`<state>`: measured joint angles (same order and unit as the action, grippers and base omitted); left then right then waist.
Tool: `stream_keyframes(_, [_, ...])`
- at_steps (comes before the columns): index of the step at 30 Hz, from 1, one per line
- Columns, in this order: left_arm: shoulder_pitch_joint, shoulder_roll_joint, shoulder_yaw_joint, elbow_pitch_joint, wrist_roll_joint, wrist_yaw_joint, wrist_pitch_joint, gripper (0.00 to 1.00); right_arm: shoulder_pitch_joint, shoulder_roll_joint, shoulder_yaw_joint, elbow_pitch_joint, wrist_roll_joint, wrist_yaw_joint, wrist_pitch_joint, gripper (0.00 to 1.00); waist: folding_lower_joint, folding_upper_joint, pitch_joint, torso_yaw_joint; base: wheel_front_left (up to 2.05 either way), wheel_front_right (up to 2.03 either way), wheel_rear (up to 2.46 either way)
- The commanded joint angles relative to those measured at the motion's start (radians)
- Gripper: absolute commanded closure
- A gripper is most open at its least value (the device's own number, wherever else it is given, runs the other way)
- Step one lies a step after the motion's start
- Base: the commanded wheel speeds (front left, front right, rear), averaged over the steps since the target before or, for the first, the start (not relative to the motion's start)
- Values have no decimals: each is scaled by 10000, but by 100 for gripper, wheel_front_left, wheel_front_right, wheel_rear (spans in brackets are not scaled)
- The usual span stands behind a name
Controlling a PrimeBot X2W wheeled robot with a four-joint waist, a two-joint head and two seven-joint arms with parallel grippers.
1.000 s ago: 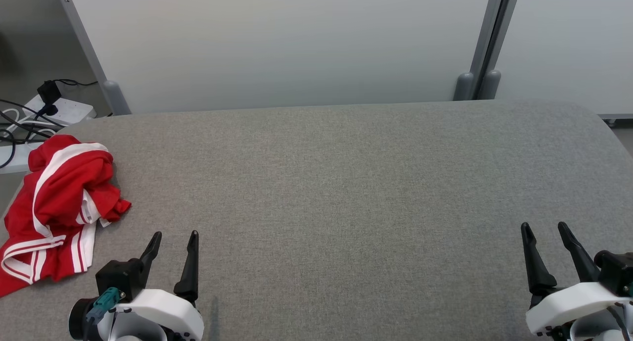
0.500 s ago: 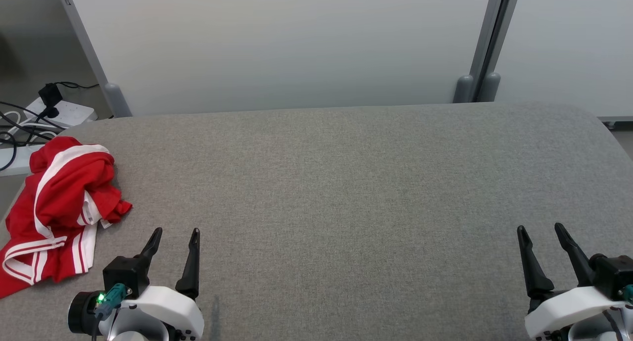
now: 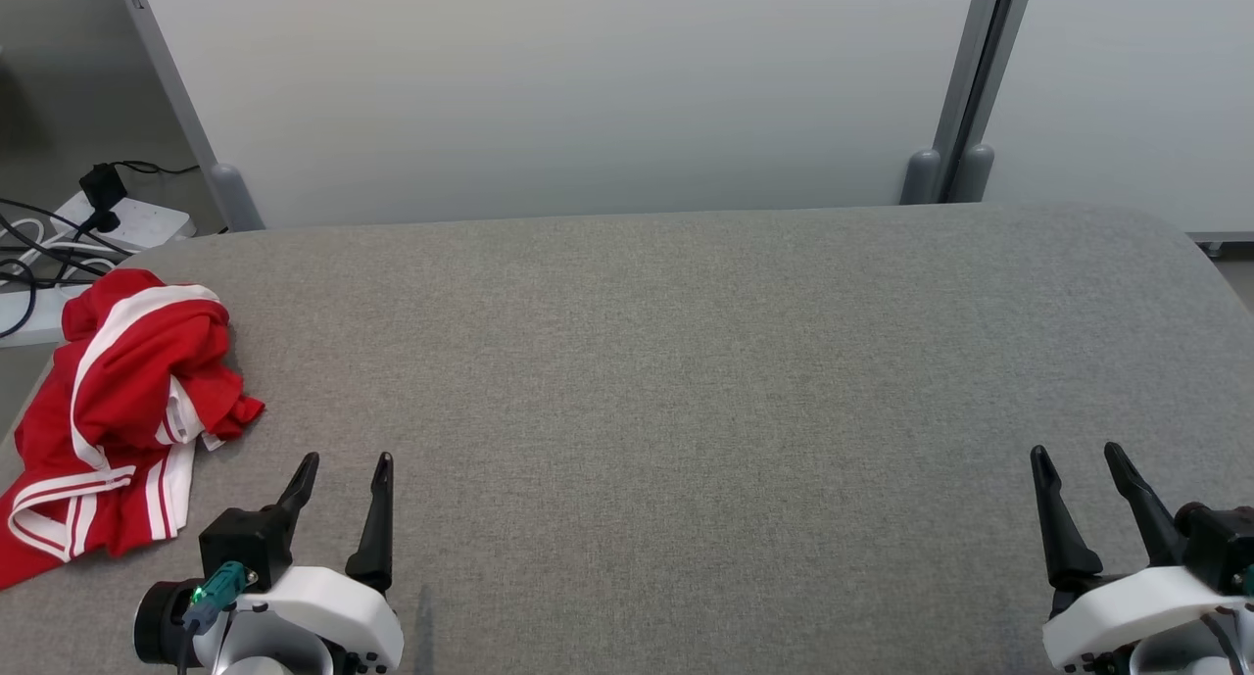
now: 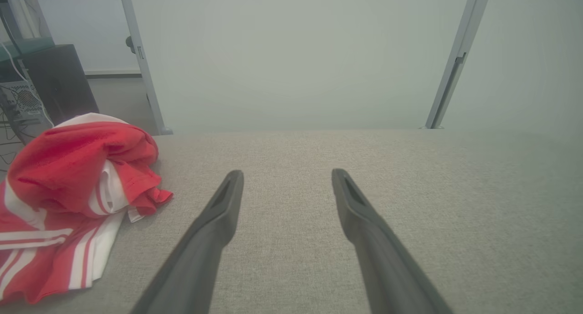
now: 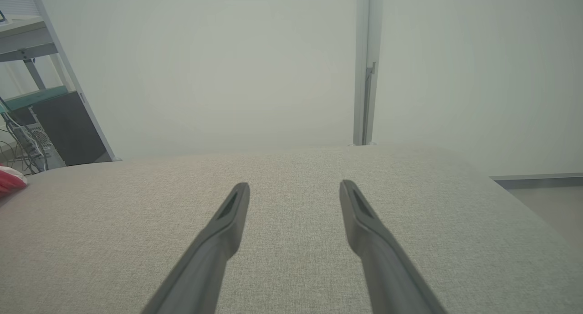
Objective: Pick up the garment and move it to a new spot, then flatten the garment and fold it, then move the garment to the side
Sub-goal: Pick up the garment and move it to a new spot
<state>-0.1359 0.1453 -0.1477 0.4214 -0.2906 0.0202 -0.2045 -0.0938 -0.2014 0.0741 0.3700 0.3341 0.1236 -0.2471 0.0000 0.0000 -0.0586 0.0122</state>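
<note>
Off the desk's left edge, a power strip (image 3: 127, 222) and its cables lie on the floor. The garment (image 3: 118, 410), red with white stripes, sits in a crumpled heap against the left edge of the desk (image 3: 686, 361), towards the far-left corner. Its lower folds run out of the head view.

Just to its right, and apart from it, the left claw (image 3: 347, 459) rests low over the near edge. Its fingers are spread with a clear gap and hold nothing. The middle of the grey desk is bare. Over by the near-right corner, well apart from the garment, the right claw (image 3: 1075, 452) has its fingers spread the same way and is also empty.

The first step, picking the garment up, seems not yet begun. The next move likely calls for the left claw to swing left, come down onto the raised bunch of cloth and close on enough layers to lift the whole heap towards the bare middle.

Compared with a second ago, almost nothing has changed. The whole head view has slid slightly, which suggests the camera moved. Both claws keep their places and spread, and a green light now glows on the left wrist.
</note>
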Motion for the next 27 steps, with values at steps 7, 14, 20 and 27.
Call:
stream_keyframes(7, [-646,215,282,-209,-94,136,-103,0,-396,-269,159,-218,80,71,-145,0,0,0,18,121,0,0,0])
stream_keyframes(14, [-727,226,217,-229,-125,191,-95,0,-383,-281,151,-321,62,71,-146,0,0,0,67,551,0,0,0])
stream_keyframes(20, [-748,283,226,-246,-165,266,-112,0,-365,-264,259,-446,-47,71,-146,0,0,0,124,1242,0,0,0])
stream_keyframes(27, [-712,347,237,-329,-249,344,-117,0,-411,-214,396,-584,-145,71,-146,0,0,0,210,2502,0,0,0])
